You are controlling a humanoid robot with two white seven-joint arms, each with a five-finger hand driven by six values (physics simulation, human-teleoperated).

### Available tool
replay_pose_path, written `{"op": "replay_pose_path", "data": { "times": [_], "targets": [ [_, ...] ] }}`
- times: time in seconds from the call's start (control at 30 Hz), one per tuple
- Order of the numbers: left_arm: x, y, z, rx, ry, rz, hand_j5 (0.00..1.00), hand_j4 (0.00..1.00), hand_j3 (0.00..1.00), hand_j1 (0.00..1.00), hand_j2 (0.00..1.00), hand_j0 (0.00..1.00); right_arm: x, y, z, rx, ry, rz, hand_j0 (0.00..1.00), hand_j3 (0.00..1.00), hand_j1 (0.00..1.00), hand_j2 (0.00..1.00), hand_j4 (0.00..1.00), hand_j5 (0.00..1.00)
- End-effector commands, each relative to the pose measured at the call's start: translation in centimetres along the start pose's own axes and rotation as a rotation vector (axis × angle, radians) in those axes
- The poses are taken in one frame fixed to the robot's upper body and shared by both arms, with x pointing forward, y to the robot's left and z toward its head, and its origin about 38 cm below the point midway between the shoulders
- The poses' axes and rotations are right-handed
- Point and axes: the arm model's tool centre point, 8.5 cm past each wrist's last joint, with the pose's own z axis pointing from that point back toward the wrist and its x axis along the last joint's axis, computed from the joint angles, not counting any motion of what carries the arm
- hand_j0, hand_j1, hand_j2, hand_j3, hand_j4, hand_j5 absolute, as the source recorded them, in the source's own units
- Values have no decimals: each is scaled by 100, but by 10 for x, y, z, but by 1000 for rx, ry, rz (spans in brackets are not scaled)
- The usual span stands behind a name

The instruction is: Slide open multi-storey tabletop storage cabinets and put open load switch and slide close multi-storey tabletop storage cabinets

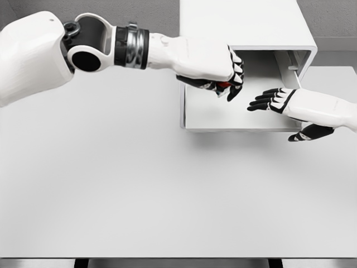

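Observation:
A white storage cabinet (245,25) stands at the back of the table, its drawer (189,114) pulled out toward me. My left hand (226,81) hangs over the open drawer with its fingers curled around a small red object (223,85), the load switch, mostly hidden in the palm. My right hand (273,100) hovers at the drawer's right side, fingers stretched flat and pointing left, holding nothing. The thumb (309,133) hangs below the drawer's front corner.
The white tabletop (139,190) spreads wide in front of the cabinet. My left arm (83,50) crosses the upper left of the view. The table's front edge (178,258) runs along the bottom.

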Motion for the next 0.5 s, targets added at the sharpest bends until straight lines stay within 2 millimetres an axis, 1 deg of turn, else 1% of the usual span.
{"op": "replay_pose_path", "data": {
  "times": [0.0, 0.13, 0.33, 0.47],
  "targets": [
    [-4, -7, -8, -20, 5, 16, 39, 39, 39, 39, 39, 39, 0, -1, 1, -5, 1, -5, 100, 100, 100, 100, 100, 100],
    [-9, -4, -7, -21, 18, 11, 39, 39, 39, 39, 39, 39, 0, -1, 1, -5, 0, -5, 100, 100, 100, 100, 100, 100],
    [-12, 0, -22, -19, 14, 10, 39, 39, 39, 39, 39, 39, 1, -1, 1, -6, -2, -4, 100, 100, 100, 100, 100, 100],
    [-15, 4, -26, -18, 19, 5, 39, 39, 39, 39, 39, 39, 1, -1, 1, -6, -2, -5, 100, 100, 100, 100, 100, 100]
  ]
}}
